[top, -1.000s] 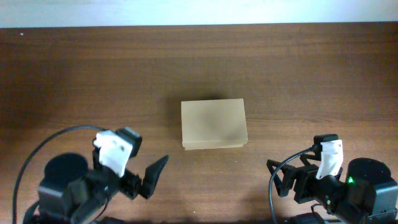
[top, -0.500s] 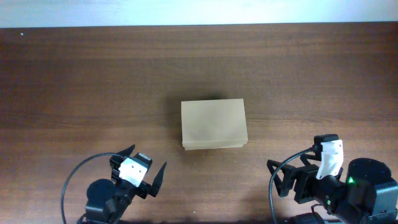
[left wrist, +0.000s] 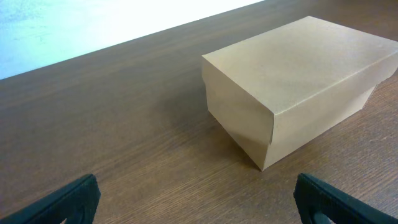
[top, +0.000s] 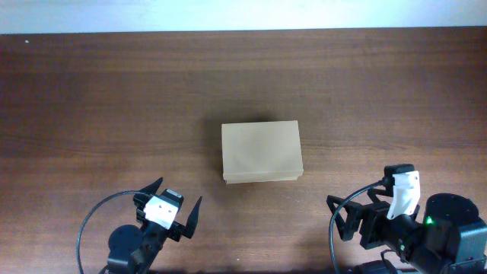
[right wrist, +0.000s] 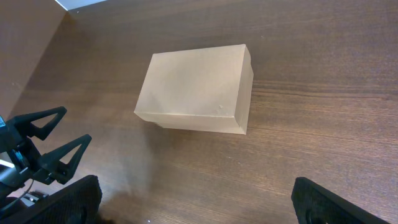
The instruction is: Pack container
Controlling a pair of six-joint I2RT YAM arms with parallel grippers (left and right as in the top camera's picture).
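Overhead: closed box (top: pixel 261 152) at the middle of the surface (top: pixel 91 99). Left end effector (top: pixel 177 195) and right end effector (top: pixel 339 218) sit near the front edge, wide open and empty.
Left wrist: lid down, untouched.
Right wrist: same; contents hidden, so packing is either finished or unstarted.

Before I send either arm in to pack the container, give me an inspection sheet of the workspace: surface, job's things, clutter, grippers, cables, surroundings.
Surface: table, dark brown wood grain; no spills seen.
Job's things: container, a tan cardboard box, mid-table, lid closed; nothing to pack in view.
Clutter: nothing seen.
Grippers: left gripper open, empty, at the near edge, aimed toward the container; right gripper open, empty, apart from the container.
Cables: left cable, black, loops beside the left arm; right cable, black, curves by the right arm; neither reaches the container.
Surroundings: pale strip beyond the table's far edge; what it is cannot be told.
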